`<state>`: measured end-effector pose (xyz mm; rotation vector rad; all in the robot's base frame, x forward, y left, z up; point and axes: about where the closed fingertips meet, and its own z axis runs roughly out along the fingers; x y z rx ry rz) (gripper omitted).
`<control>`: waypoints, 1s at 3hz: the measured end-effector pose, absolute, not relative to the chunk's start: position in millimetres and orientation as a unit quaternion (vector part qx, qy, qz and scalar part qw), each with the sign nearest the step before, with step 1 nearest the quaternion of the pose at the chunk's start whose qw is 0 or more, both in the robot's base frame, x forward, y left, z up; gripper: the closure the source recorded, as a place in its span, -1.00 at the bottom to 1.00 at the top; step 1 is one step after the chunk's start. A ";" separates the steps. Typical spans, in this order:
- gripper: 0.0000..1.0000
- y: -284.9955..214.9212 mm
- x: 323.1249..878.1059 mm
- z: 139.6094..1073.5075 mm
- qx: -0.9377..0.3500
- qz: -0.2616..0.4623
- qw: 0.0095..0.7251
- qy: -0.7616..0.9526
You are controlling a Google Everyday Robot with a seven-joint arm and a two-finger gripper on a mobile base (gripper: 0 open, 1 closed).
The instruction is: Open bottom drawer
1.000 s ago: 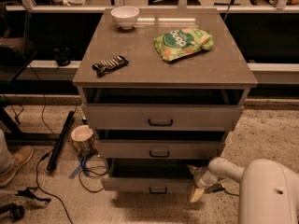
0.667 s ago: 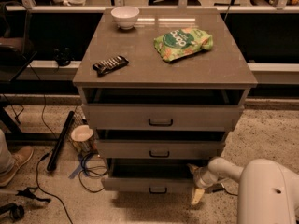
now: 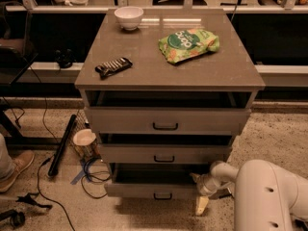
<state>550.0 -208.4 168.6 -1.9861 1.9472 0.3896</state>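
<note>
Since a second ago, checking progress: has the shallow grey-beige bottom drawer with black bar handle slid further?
No. The bottom drawer keeps its offset from the middle drawer front; the gripper is at its right end.

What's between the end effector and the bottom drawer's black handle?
Nothing but bare drawer front: in the camera view the end effector sits at the right end of the bottom drawer, its handle further left.
</note>
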 end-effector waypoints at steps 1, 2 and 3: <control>-0.62 -200.4 543.6 162.7 -0.702 0.145 0.148 0.682; -0.18 -195.3 536.8 163.0 -0.705 0.147 0.139 0.680; 0.28 -195.6 518.8 168.6 -0.699 0.152 0.135 0.686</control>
